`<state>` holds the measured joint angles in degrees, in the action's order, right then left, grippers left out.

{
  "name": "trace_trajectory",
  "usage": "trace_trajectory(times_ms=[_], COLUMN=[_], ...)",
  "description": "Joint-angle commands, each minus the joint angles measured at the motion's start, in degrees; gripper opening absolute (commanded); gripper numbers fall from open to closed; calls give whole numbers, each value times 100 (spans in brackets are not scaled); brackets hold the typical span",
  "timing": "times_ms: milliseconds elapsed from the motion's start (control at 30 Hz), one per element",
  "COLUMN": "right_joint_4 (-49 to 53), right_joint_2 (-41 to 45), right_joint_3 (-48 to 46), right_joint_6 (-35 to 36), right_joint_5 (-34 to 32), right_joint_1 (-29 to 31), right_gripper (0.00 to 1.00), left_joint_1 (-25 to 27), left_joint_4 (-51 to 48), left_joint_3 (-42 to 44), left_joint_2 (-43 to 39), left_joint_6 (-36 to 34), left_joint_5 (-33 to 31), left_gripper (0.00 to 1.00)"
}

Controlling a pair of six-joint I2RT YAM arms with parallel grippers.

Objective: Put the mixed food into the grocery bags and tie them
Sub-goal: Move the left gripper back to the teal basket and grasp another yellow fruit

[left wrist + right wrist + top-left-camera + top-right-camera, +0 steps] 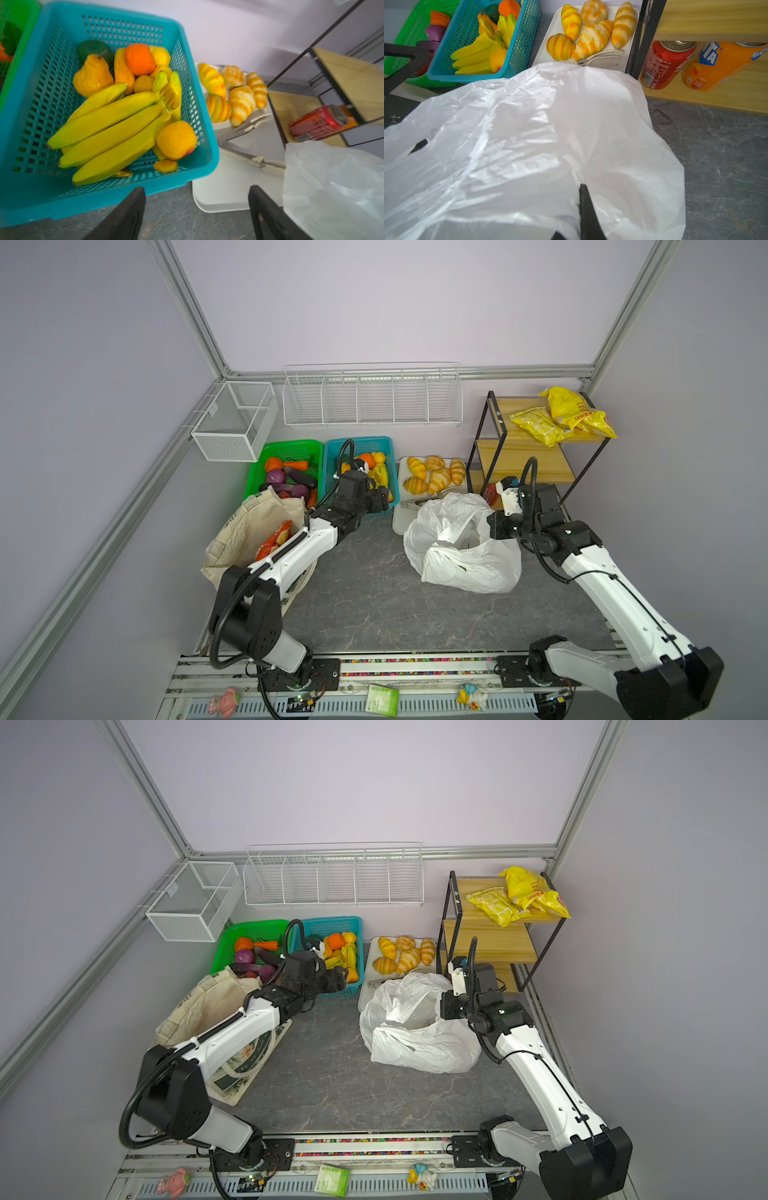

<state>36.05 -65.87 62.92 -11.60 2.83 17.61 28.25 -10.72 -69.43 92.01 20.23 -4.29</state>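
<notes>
2 grippers stand in opposite states. On the left, the left gripper (195, 189) is spread wide and empty: its 2 black fingers (124, 214) sit well apart above the dark tabletop (374, 593), just at the near wall of the teal basket (62, 201), and touch nothing that shows. Inside that basket lie an orange toy fruit (140, 59) toward the far side, a yellow-orange toy fruit (176, 140) at the near right corner and a bunch of bananas (108, 128) between them.

On the right, the right gripper (492, 526) is clenched on the right rim of the plastic carrier bag (457, 556). In the right wrist view 1 dark finger is buried in the white film. The bag sits right of centre with its mouth gaping upward, and its far edge overlaps the near end of the white tray (550, 31) of croissants (593, 35).

At the left, near of the green basket (291, 445), the canvas tote (249, 526) lies with its mouth open. 1 red snack packet (276, 541) lies inside it, partly hidden by the left arm.
</notes>
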Motion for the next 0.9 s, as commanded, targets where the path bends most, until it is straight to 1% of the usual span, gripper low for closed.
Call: trace_trajectory(times_ms=[0,200,400,567,700,867], right_joint_4=[-59,-80,-94,-101,-107,-136], right_joint_2=[76,139,135,126,117,100], right_joint_3=[-119,-209,-244,-262,-280,-280], right_joint_6=[36,61,71,82,74,58], right_joint_5=[38,-6,16,5,20,57], right_joint_1=[-40,-46,-47,-51,-51,-53], right_gripper=[6,6,6,6,6,6], left_joint_1=[-145,-223,-250,-258,-257,-258], left_joint_4=[-563,-1087,-1414,-1427,-1290,-1323], left_joint_3=[-626,-1624,-2307,-2608,-2643,-2806], left_joint_2=[608,1684,2456,2852,3021,3234], left_joint_6=[-130,-233,-361,-411,-479,-529], left_joint_5=[-135,47,215,547,849,861], left_gripper=[78,77,78,75,73,73])
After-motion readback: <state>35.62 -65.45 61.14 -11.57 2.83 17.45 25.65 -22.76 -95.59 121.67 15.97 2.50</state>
